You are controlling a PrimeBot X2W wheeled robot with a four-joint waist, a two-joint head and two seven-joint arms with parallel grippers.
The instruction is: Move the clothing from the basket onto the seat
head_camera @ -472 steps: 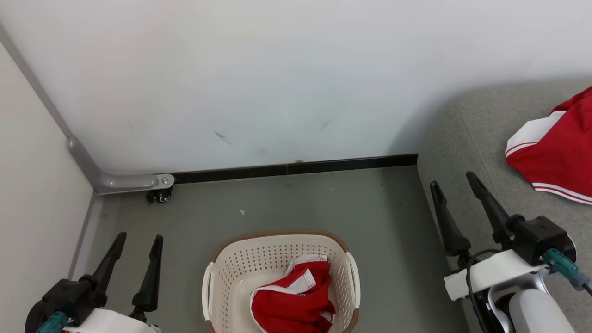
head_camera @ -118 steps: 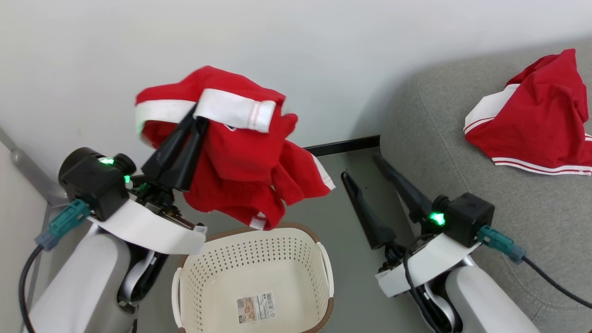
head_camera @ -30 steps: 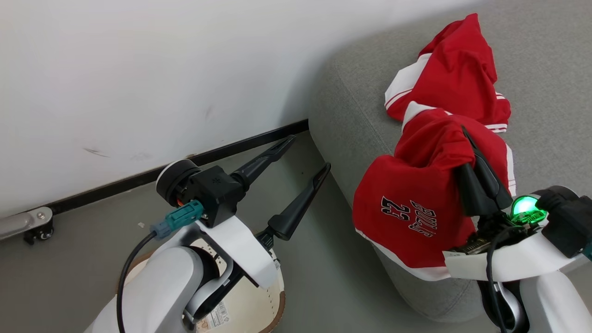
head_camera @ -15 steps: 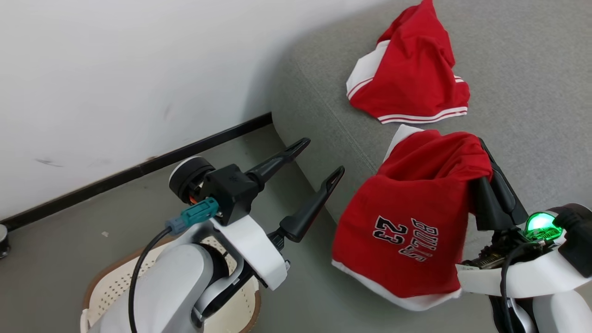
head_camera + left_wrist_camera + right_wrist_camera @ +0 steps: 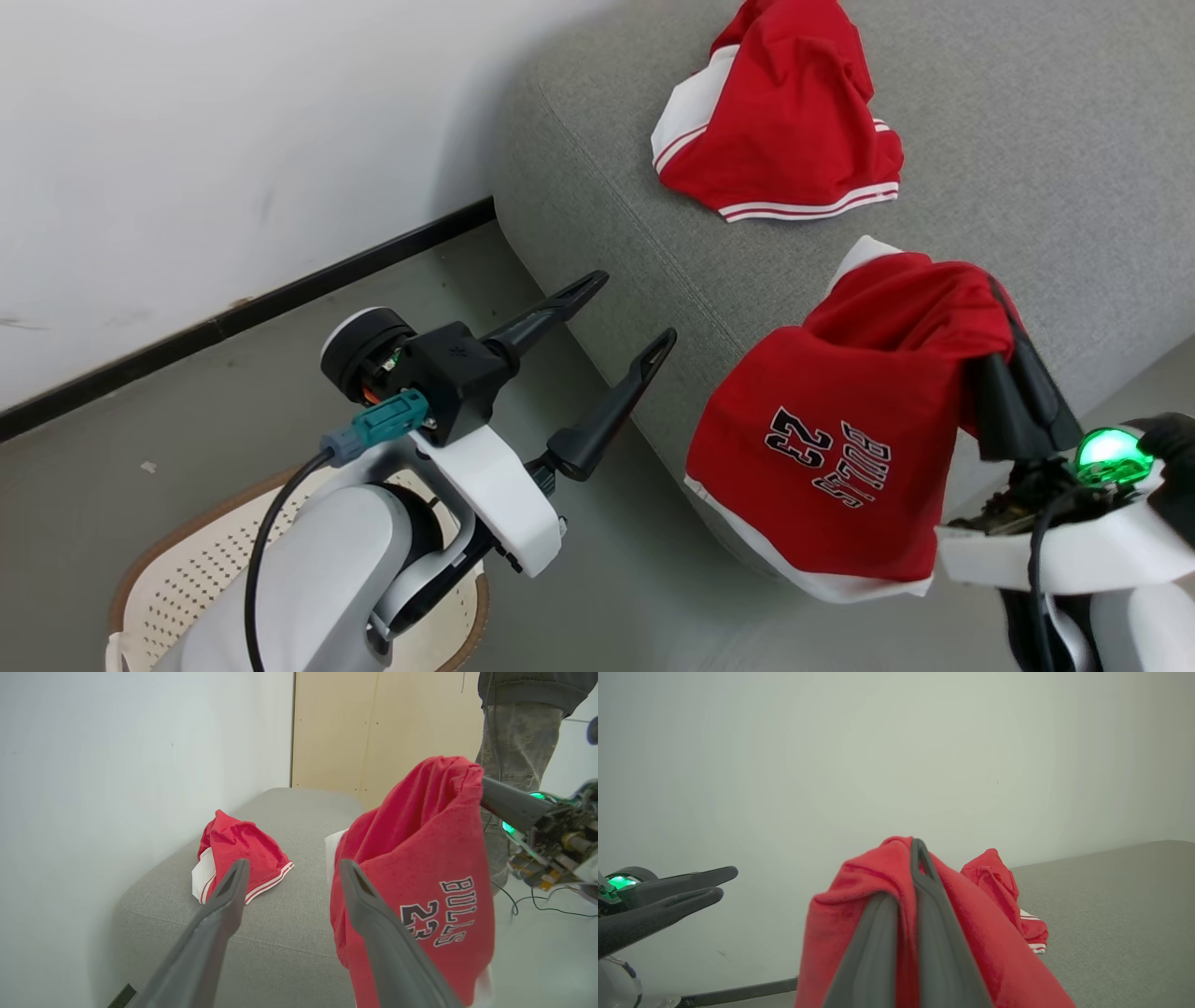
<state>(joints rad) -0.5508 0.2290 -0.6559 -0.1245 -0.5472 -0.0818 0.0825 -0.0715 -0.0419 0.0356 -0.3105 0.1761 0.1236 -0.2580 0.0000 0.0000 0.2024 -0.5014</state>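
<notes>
1. Right gripper (image 5: 1001,301) is clamped tight on a red garment (image 5: 831,448), which hangs from the closed fingers at the front edge of the seat (image 5: 1027,140), "BULLS 23" print facing outward.
2. Whether this garment touches the cushion is unclear.
3. Left gripper (image 5: 633,306) has its fingers spread wide with nothing between them, beside the seat's corner.
4. A second garment (image 5: 784,121) lies crumpled on the seat, near the wall.
5. The basket (image 5: 177,583) sits on the floor under the left arm.
6. A person's legs (image 5: 518,732) stand beyond the seat.
</notes>
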